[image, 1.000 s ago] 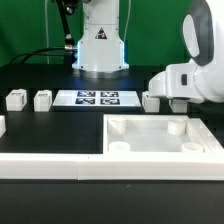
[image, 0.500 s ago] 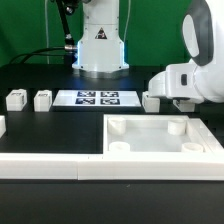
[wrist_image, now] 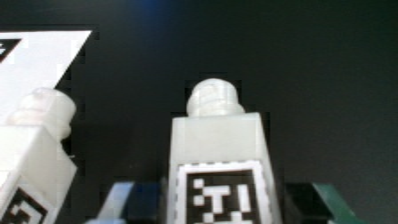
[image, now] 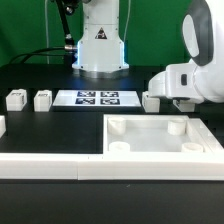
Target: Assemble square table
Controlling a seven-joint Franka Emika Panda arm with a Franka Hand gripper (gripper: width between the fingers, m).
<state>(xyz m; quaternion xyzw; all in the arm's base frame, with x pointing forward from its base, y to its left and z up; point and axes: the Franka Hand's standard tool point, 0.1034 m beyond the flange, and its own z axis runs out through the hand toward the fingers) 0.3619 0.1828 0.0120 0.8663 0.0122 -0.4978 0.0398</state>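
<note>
A white plastic leg (wrist_image: 217, 150), a square block with a rounded peg at one end and a black-white tag on its face, sits between the dark fingers (wrist_image: 125, 200) of the hand (wrist_image: 217, 205). They pinch it. A second leg (wrist_image: 36, 140) lies just beside the hand on the black bench (wrist_image: 329, 60). The square, raised-rim top (image: 150, 152) lies nearby.

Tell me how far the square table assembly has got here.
Done: nothing yet; the white plastic square tray-like tabletop carries no legs. In hand: the gripper grips one small white tagged block leg. Left: fitting every leg, including two loose legs beside the marker board.
</note>
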